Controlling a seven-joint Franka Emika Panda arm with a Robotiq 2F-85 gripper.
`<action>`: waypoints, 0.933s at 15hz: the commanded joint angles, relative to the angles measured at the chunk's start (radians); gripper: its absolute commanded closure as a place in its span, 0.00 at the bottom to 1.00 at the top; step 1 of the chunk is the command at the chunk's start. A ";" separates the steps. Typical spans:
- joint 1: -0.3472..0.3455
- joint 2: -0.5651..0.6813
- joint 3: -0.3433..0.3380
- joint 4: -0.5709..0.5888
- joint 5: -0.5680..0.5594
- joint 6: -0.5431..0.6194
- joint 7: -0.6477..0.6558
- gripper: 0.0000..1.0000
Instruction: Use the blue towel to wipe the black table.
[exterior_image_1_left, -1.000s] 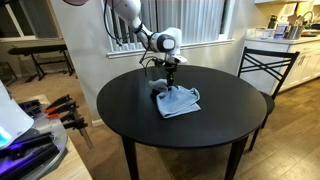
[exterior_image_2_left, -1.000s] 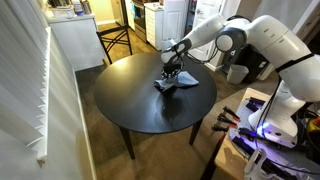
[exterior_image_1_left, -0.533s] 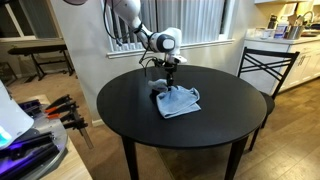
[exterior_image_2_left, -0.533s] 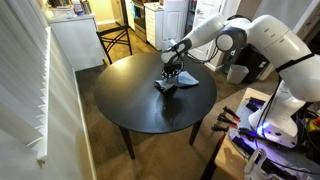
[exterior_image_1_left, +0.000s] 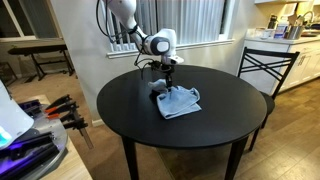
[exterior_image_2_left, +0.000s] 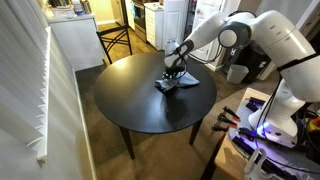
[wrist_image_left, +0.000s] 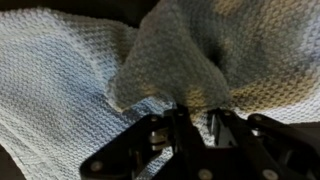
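Observation:
A pale blue waffle-weave towel (exterior_image_1_left: 177, 101) lies crumpled on the round black table (exterior_image_1_left: 130, 110), a little past its middle; it also shows in the other exterior view (exterior_image_2_left: 172, 84). My gripper (exterior_image_1_left: 168, 82) points straight down onto the towel's far edge. In the wrist view the towel (wrist_image_left: 80, 70) fills the frame and a bunched fold rises between my two black fingers (wrist_image_left: 197, 120), which are closed on it.
A black metal chair (exterior_image_1_left: 264, 68) stands close to the table's edge. A workbench with tools and clamps (exterior_image_1_left: 60, 112) stands at the side. A white cabinet (exterior_image_2_left: 75, 40) and a trash bin (exterior_image_2_left: 237, 73) stand nearby.
The arm's upper links have shifted slightly; the gripper stays on the towel and the towel has not visibly moved.

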 joint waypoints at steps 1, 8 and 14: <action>0.032 -0.074 -0.038 -0.231 0.012 0.163 0.006 0.93; 0.070 -0.116 -0.001 -0.348 0.016 0.129 -0.027 0.92; 0.157 -0.140 0.057 -0.372 0.016 0.033 -0.019 0.92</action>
